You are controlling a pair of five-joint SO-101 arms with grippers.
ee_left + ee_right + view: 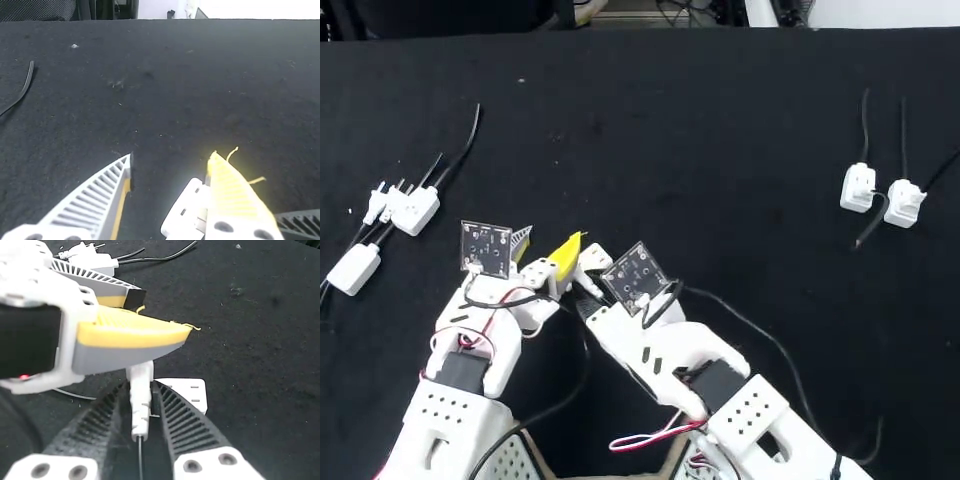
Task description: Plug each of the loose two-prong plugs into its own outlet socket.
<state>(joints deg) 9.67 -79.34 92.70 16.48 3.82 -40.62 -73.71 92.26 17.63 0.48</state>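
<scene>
Left claw (170, 159) is spread; the socket (186, 212) lies on the table below. Right claw (140, 389) pinches the plug (140, 412) by its body. The plug is probably light, rigid, smooth plastic: grip its flat sides, prongs clear.

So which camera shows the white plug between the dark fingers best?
Right wrist view: the plug sits close-up between the dark fingers. High view gives a small white speck; left wrist view, nothing certain.

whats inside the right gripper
A white plug, clamped in the right gripper. Its far end is covered by the left gripper's yellow finger, so the prongs can't be seen.
</scene>
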